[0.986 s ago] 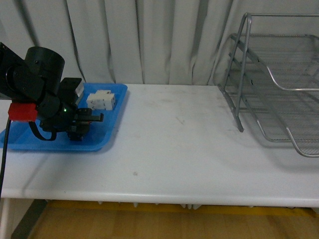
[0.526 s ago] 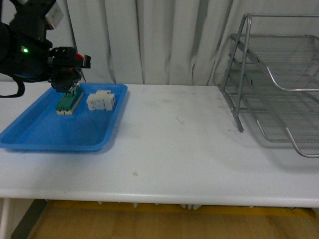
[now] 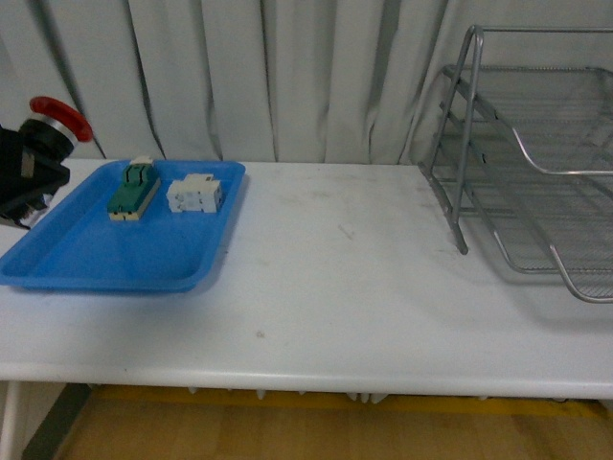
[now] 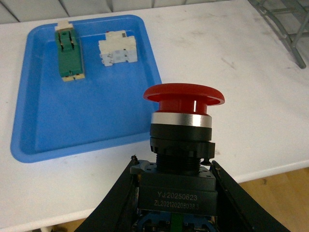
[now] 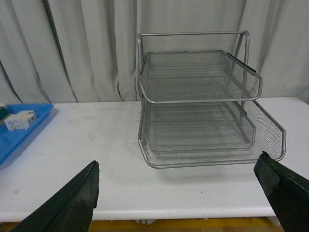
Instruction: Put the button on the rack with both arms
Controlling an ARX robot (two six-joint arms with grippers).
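Left gripper (image 4: 175,186): mine, clamped on the button's dark body, one finger (image 4: 126,186) on each side of it.
Button (image 4: 183,116): in my left grip, red mushroom cap up, silver ring under the cap. Lifted clear off the blue tray (image 3: 220,240), up above its left end in the front view.
Writing: white print on the button's body reads "YJ20250623". A second line under it starts "ZL2021"; the rest is too small to read surely.
Right gripper (image 5: 177,166): mine, fingers spread wide with nothing between them, facing the rack.
Rack (image 3: 536,172): silver wire-mesh tiers on a tubular frame, well apart from the blue tray, off to its right across bare tabletop. No writing on it that I can read.
Green-and-cream switch (image 3: 132,189): lying in the blue tray, in its far part, toward the left.
White block (image 3: 194,194): in the blue tray too, just to the right of the switch, not touching it. No markings I can make out.
Table (image 3: 364,287): white, lightly scuffed between the blue tray and the rack.
Backdrop: pale pleated curtain behind the blue tray.
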